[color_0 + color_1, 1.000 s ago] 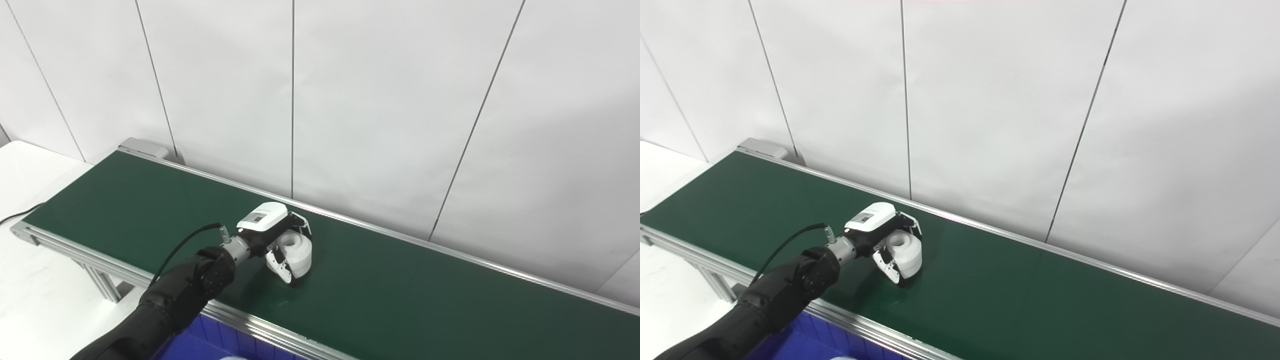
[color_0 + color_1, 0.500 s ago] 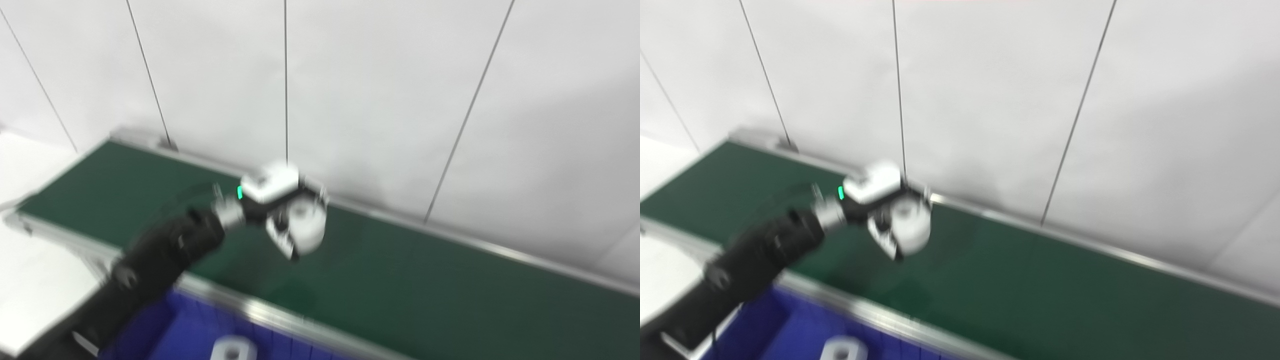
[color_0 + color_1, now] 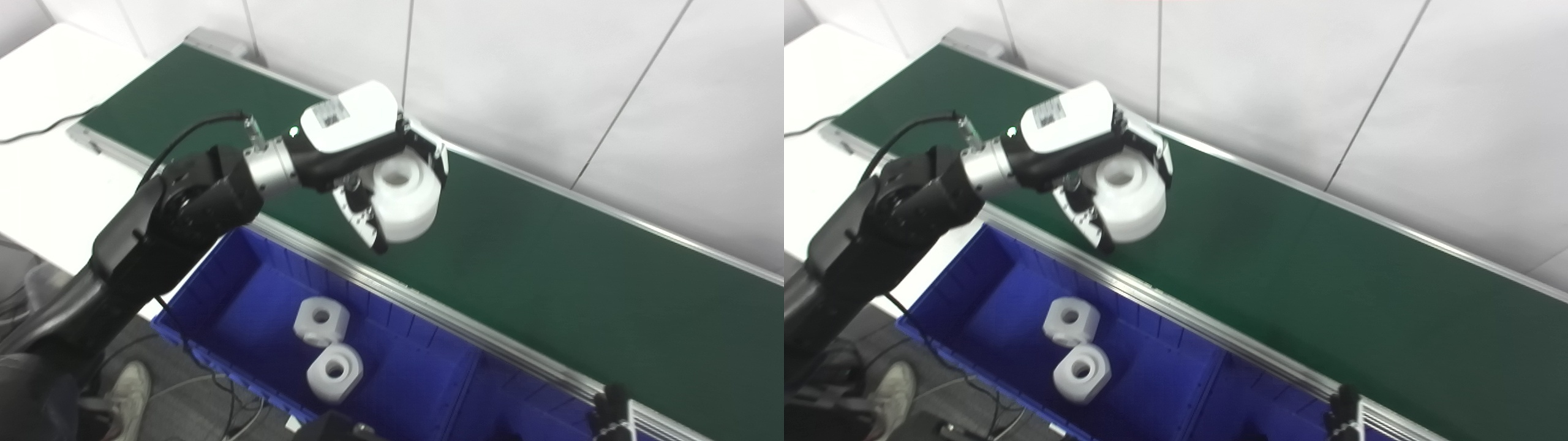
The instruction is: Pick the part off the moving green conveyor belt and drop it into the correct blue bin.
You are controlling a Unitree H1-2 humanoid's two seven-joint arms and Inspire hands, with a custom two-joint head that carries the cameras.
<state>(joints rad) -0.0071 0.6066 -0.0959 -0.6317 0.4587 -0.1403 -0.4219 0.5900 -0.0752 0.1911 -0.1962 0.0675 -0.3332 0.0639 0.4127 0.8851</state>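
My left hand (image 3: 373, 159) is shut on a white round part (image 3: 405, 199) with a centre hole, held in the air above the near side of the green conveyor belt (image 3: 551, 263). In the right eye view the same part (image 3: 1130, 196) sits between the fingers of that hand (image 3: 1090, 153). Below lies a blue bin (image 3: 245, 288) holding two white parts with holes (image 3: 321, 320) (image 3: 335, 370). At the bottom right edge only the dark fingertips (image 3: 609, 407) of my right hand show; its state is unclear.
A second blue bin compartment (image 3: 527, 410) adjoins the first on the right. The belt's metal rail (image 3: 429, 303) runs between belt and bins. A white table (image 3: 37, 153) and a black cable lie at the left, a white panelled wall behind. A shoe (image 3: 122, 392) is on the floor.
The left hand has lifted the white part off the belt and drawn it nearer. The camera has tilted down, bringing the blue bins and their two parts into view.
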